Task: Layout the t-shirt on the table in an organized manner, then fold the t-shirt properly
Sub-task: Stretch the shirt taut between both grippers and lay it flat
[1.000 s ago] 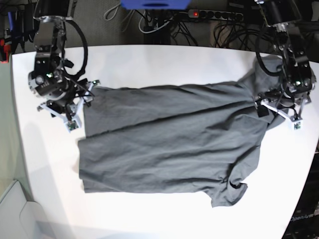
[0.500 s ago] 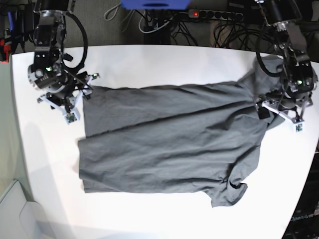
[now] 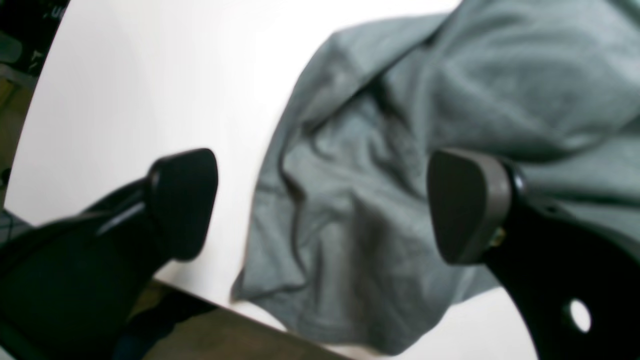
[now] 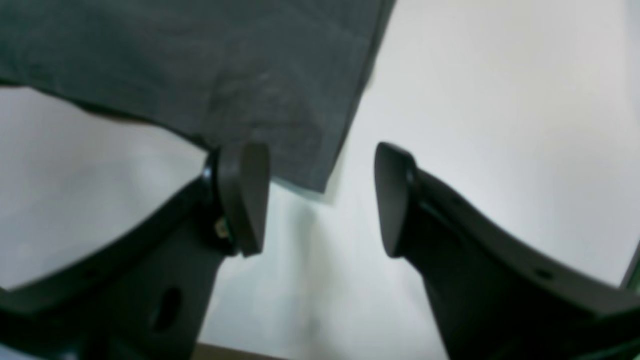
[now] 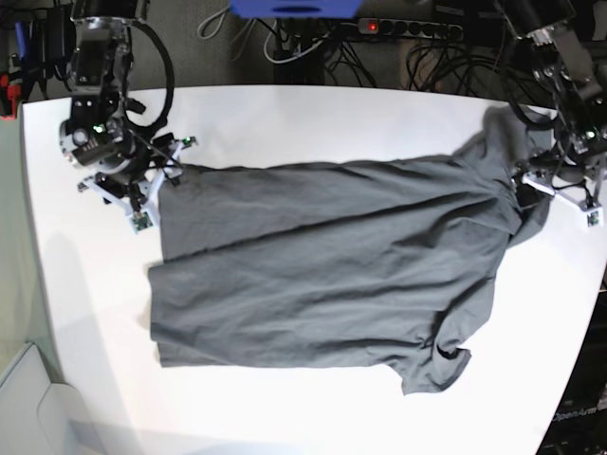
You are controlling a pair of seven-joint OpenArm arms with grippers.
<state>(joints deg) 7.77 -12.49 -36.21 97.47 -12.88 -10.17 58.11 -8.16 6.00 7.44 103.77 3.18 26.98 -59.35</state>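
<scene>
Still in the layout step, folding not started. t-shirt (image 5: 322, 265) lies spread across the middle of the table (image 5: 285, 114), body mostly flat with diagonal creases; near sleeve is curled under, far sleeve is bunched in a rumpled heap at the table edge. left gripper (image 3: 320, 205) hangs over that bunched sleeve, jaws spread wide, holding nothing. right gripper (image 4: 320, 200) sits at the hem corner, jaws also apart, cloth edge just ahead of the pads, not pinched. Next move, my guess: left drops and pinches the sleeve edge, then pulls it outward flat; watch the table edge right beside it.
</scene>
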